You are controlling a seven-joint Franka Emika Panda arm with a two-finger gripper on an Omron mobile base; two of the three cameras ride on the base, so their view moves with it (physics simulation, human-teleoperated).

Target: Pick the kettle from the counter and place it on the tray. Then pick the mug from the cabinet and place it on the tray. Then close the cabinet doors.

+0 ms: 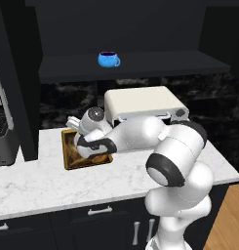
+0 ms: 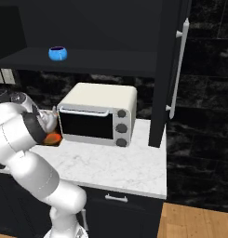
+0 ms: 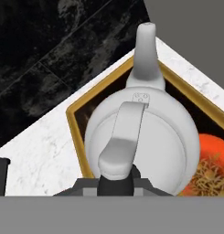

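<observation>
In the hand view the silver-white kettle (image 3: 145,132) is seen from above, its spout pointing away. My gripper (image 3: 115,176) is shut on the near end of its arched handle. The kettle is over a corner of the wooden-rimmed tray (image 3: 76,132), whose orange-red spot shows beside it; I cannot tell whether it rests on the tray. In the left base view the tray (image 1: 67,157) lies on the marble counter (image 1: 43,180), partly hidden by my forearm. The blue mug (image 1: 109,59) stands on the shelf of the open dark cabinet (image 1: 155,66), also seen as mug (image 2: 58,53).
A cream toaster oven (image 2: 99,114) stands on the counter just right of the tray. The right cabinet door (image 2: 169,69) hangs open with its long silver handle (image 2: 179,65). The left door (image 1: 21,97) stands open too. A grey appliance (image 1: 1,132) sits at far left.
</observation>
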